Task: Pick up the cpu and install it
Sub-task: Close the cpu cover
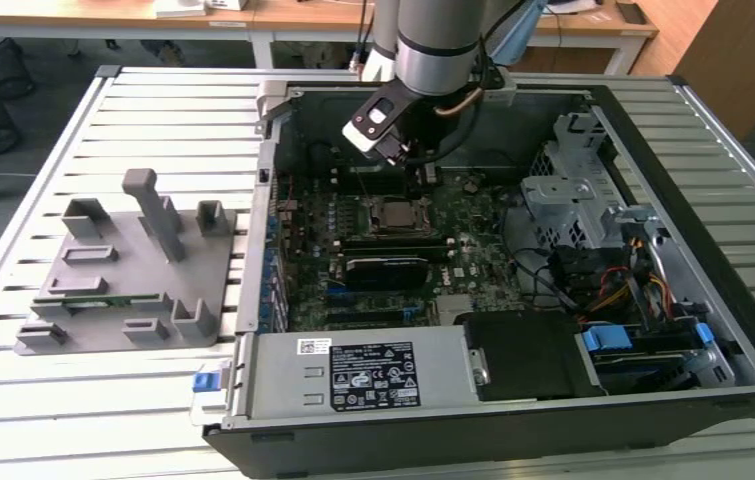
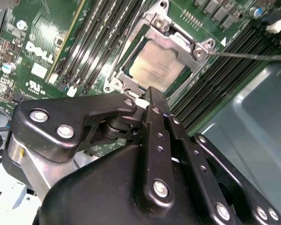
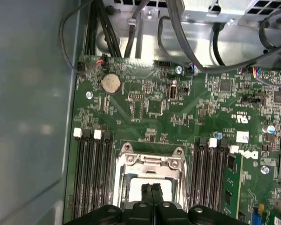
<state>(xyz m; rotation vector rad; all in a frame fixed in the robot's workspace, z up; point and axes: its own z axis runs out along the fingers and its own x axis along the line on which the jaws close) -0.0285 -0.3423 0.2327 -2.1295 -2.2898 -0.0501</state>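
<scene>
- One robot arm (image 1: 437, 40) reaches down into an open computer case (image 1: 697, 300) that lies flat on the slatted bench (image 1: 84, 400).
- Its claw (image 1: 417, 165) hangs over the green motherboard (image 1: 477, 240), at the far side of the processor socket in the exterior view.
- In both wrist views the black claw (image 3: 152, 187) (image 2: 147, 90) has its two fingers (image 3: 148, 194) pressed together along a thin seam, with nothing clamped between them.
- The cpu (image 2: 157, 65) sits inside the metal socket frame (image 2: 178, 35), its silvery top facing up. It is not in the claw.
- In the first wrist view the closed fingertips stand directly over the cpu (image 3: 133, 192), whose pale top shows on both sides of them. Whether the tips touch it I cannot tell.
- A thin metal lever (image 2: 248, 56) runs out from one corner of the frame across the memory slots (image 2: 225, 79).
- Rows of black memory slots (image 3: 91, 173) flank the socket on both sides, and a round coin battery (image 3: 110, 83) sits farther up the board.
- In the exterior view a black rectangular block (image 1: 384, 270) lies on the board just nearer the camera than the socket.
- A grey fixture (image 1: 137, 270) stands on the bench, beside the case at the exterior view's left, with a narrow green stick (image 1: 97, 297) lying in it.
</scene>
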